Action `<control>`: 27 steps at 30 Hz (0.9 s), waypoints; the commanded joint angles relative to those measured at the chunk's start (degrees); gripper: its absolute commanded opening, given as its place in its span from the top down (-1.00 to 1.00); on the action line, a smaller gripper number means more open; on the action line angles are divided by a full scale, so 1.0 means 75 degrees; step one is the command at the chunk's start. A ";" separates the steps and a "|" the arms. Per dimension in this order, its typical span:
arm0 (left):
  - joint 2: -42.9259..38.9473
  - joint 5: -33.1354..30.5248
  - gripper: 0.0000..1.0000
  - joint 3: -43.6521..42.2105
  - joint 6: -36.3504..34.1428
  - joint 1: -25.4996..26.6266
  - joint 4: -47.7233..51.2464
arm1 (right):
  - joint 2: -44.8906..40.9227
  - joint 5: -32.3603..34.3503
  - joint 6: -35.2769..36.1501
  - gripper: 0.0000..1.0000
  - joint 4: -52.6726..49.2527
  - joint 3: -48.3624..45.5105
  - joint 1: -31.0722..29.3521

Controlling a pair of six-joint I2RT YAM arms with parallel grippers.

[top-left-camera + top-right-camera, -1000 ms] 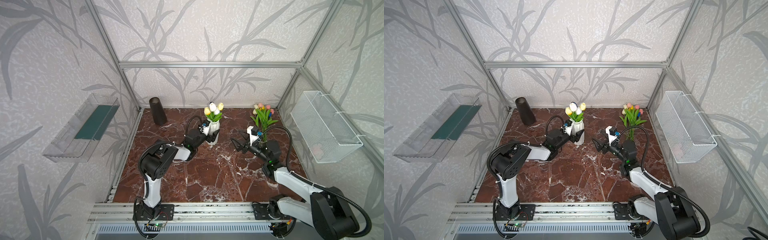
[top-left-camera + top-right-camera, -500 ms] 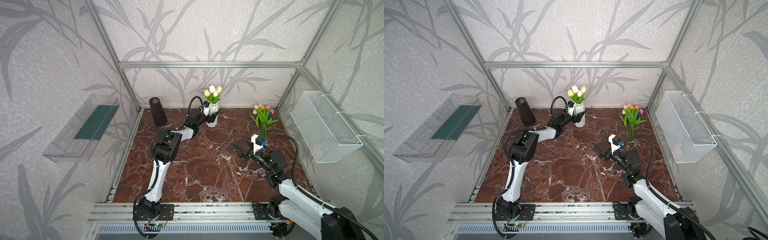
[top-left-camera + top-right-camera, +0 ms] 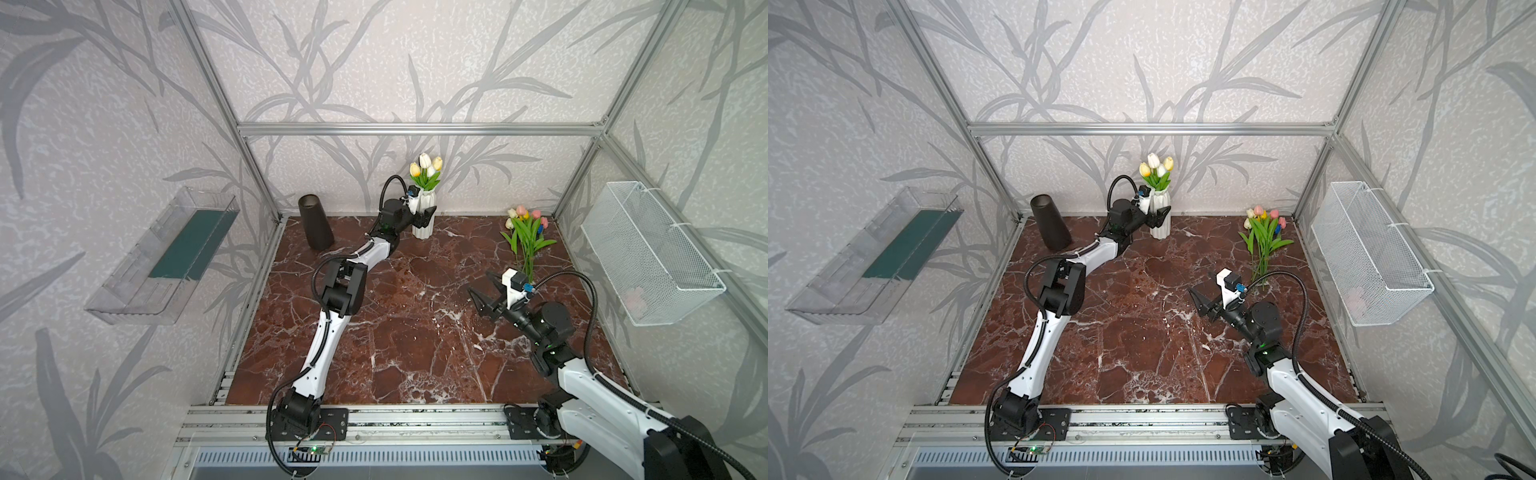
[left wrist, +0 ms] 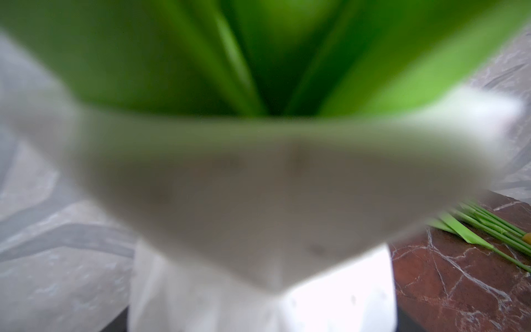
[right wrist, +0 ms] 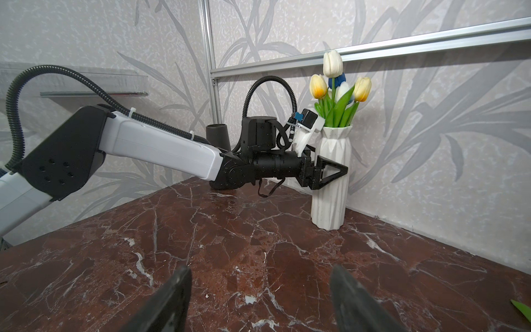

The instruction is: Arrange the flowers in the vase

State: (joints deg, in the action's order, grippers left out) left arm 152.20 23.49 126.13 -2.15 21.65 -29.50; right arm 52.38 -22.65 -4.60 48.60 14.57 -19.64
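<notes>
The right pincer (image 3: pixel 478 281) hangs wide and empty over the mid-right of the bench (image 3: pixel 395 332), its jaws facing far-left. The loose tulips (image 3: pixel 527 235) lie just beyond it, to its far right. Their long axis runs near to far, with the cut stems nearest this pincer and the heads by the far wall. I judge this arm the nearer one. The left pincer (image 5: pixel 334 169) clasps the white vase (image 3: pixel 424 230) at far centre, where the arranged tulips (image 3: pixel 426 170), cream, yellow and blue, stand upright.
</notes>
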 commanded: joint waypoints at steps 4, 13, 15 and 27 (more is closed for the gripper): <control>0.0007 0.0078 0.70 0.0504 -0.0113 0.0031 -0.0497 | 0.0018 0.0146 0.0161 -0.52 0.0059 0.0073 -0.0065; -0.0086 0.0208 -0.48 0.0236 -0.0076 0.0031 -0.0782 | 0.0387 0.0100 0.0082 -0.52 0.0374 0.0097 -0.0065; -0.0131 0.0185 -0.77 0.0165 -0.0053 0.0031 -0.0899 | 0.0387 0.0094 0.0076 -0.52 0.0374 0.0098 -0.0065; -0.0623 0.0335 -0.99 -0.0408 -0.0291 0.0020 -0.0886 | 0.0135 0.0117 0.0055 -0.54 0.0453 -0.0044 -0.0064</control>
State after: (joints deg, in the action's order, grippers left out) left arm 151.72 24.75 124.97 -2.61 21.65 -33.95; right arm 53.95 -21.91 -4.38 49.52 14.57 -19.84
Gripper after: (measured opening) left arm 0.995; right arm 0.768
